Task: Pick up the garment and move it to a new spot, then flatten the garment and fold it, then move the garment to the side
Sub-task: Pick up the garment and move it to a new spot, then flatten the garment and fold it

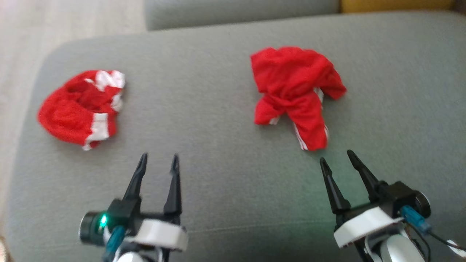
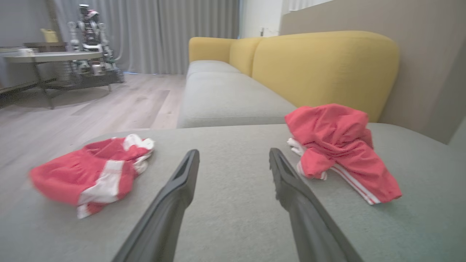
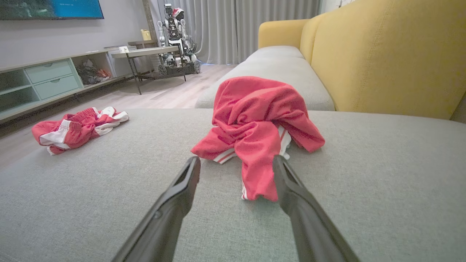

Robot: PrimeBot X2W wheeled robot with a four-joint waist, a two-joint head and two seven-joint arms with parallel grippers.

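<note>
Head view, crumpled red mesh garment (image 1: 295, 87), white-striped, lay on grey woven sofa cushion (image 1: 214, 116), second red garment (image 1: 78, 111) apart, left claw (image 1: 159, 157) and right claw (image 1: 336, 156) spread, empty.

Arm ends, as seen from the head camera.
The left gripper (image 1: 159, 157) has two long black fingers (image 1: 135, 182) that taper to points, mounted on a black base. Behind it sits a rounded white shell (image 1: 160, 234). A black cylindrical module (image 1: 90, 227) on the side carries a lit green light (image 1: 103, 220), with a teal connector (image 1: 115, 238) beneath.
The right gripper (image 1: 336, 156) has the same build: white casing (image 1: 364, 223), teal plug (image 1: 415, 220), thin black cable (image 1: 442, 241) and pale forearm (image 1: 397, 251).
</note>
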